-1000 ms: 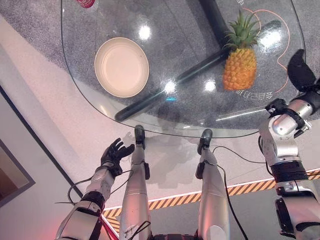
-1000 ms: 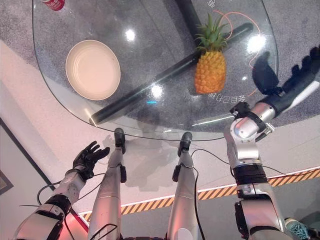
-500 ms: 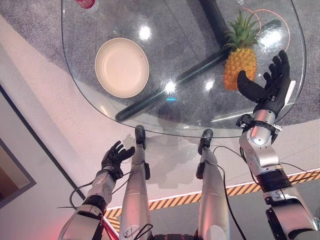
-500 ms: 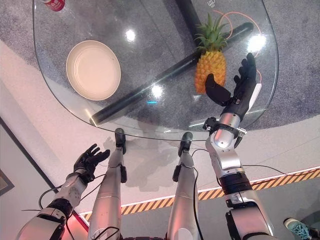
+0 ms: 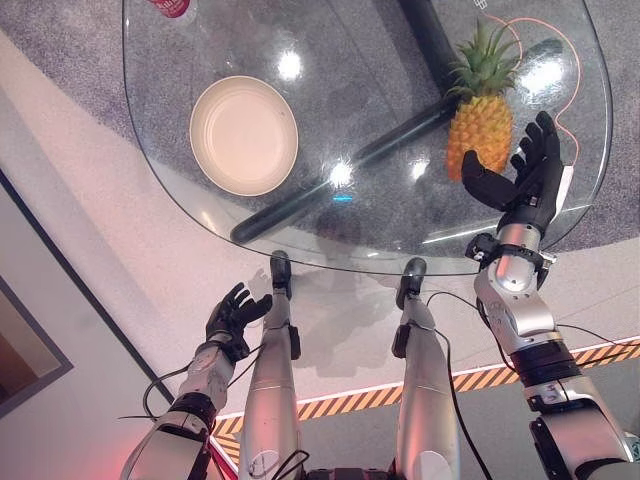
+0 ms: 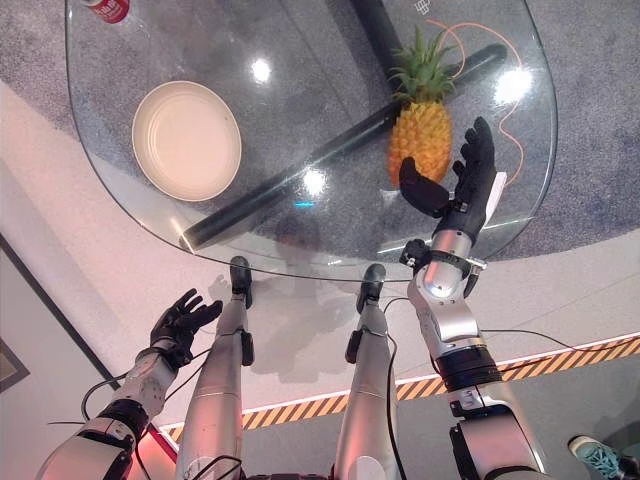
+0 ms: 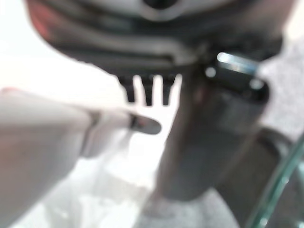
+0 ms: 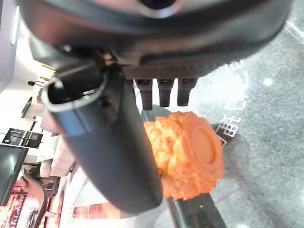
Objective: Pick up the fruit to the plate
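Pineapple, orange w/ green leafy crown, lies on its side on round clear glass table, right side, well apart from round cream plate at left. Right hand just beside pineapple's base, fingers straight & spread, thumb out, not gripping. Left hand low below table edge, fingers relaxed, apart.

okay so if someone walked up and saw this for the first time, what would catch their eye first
Probably the pineapple lying on its side on the right side of the round glass table, with the right hand open beside it, thumb and fingers spread toward the fruit. Next would be the empty cream plate on the table's left side, well apart from the fruit. The left hand hangs open below the table's near edge.
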### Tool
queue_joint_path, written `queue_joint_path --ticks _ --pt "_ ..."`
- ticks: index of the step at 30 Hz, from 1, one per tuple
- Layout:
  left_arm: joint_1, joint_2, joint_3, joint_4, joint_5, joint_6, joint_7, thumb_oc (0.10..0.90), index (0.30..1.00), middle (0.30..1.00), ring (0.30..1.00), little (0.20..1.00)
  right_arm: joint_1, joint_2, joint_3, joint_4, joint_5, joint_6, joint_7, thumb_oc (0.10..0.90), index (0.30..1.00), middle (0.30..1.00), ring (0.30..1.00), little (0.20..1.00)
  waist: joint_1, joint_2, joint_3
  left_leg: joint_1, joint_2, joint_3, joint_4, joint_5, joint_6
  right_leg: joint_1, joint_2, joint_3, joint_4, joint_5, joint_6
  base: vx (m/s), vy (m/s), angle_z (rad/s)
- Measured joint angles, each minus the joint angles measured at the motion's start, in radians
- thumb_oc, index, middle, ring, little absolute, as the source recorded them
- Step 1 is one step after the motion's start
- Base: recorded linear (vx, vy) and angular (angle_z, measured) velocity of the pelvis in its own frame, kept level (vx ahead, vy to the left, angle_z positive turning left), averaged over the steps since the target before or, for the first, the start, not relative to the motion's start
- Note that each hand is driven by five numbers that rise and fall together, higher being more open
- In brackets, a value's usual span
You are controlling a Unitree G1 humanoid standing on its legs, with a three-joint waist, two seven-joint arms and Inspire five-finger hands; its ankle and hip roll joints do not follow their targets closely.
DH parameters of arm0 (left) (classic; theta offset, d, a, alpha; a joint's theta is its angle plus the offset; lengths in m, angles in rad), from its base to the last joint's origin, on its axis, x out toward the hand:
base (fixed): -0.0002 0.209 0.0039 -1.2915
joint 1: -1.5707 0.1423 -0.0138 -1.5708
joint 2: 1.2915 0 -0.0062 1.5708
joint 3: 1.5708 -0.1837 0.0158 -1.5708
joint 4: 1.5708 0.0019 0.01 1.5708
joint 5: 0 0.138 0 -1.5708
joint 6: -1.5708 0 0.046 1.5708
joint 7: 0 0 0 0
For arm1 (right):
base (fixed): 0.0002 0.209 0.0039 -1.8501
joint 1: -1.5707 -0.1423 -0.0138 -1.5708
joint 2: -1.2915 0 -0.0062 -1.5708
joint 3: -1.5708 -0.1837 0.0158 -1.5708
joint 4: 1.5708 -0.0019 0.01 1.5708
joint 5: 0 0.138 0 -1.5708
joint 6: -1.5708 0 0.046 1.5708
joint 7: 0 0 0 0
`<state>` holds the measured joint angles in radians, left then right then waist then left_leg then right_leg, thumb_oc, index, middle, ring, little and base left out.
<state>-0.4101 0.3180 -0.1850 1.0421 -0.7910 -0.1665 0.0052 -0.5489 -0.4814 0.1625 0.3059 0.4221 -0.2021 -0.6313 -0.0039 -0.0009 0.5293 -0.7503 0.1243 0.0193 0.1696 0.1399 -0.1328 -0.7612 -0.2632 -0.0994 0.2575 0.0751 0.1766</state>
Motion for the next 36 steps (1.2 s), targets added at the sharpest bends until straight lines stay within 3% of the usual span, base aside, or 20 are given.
queue_joint_path --ticks 34,35,36 --pt "0.000 -0.001 -0.002 -0.007 0.000 0.007 0.003 0.800 0.900 0.900 0.900 0.900 -0.066 -0.021 0.041 0.001 0.056 0.162 0.114 0.800 0.900 0.900 0.900 0.900 0.004 0.001 0.001 0.000 -0.002 0.000 -0.001 0.001 0.001 0.000 -0.002 -0.001 0.001 0.000 0.002 0.00 0.000 0.00" --pt "0.000 -0.001 -0.002 -0.007 0.000 0.007 0.003 0.800 0.900 0.900 0.900 0.900 -0.066 -0.021 0.042 0.001 0.060 0.166 0.117 0.720 0.832 0.832 0.832 0.820 0.004 0.001 0.001 0.000 -0.002 -0.001 -0.002 0.001 0.001 0.000 -0.002 -0.001 0.001 0.000 0.002 0.00 0.000 0.00" --pt "0.000 -0.001 -0.002 -0.007 0.000 0.007 0.004 0.800 0.900 0.900 0.900 0.900 -0.067 -0.022 0.042 0.001 0.061 0.169 0.117 0.424 0.578 0.578 0.578 0.524 0.004 0.001 0.001 0.000 -0.002 -0.001 -0.002 0.002 0.001 0.000 -0.002 -0.001 0.001 0.000 0.002 0.00 0.000 0.00"
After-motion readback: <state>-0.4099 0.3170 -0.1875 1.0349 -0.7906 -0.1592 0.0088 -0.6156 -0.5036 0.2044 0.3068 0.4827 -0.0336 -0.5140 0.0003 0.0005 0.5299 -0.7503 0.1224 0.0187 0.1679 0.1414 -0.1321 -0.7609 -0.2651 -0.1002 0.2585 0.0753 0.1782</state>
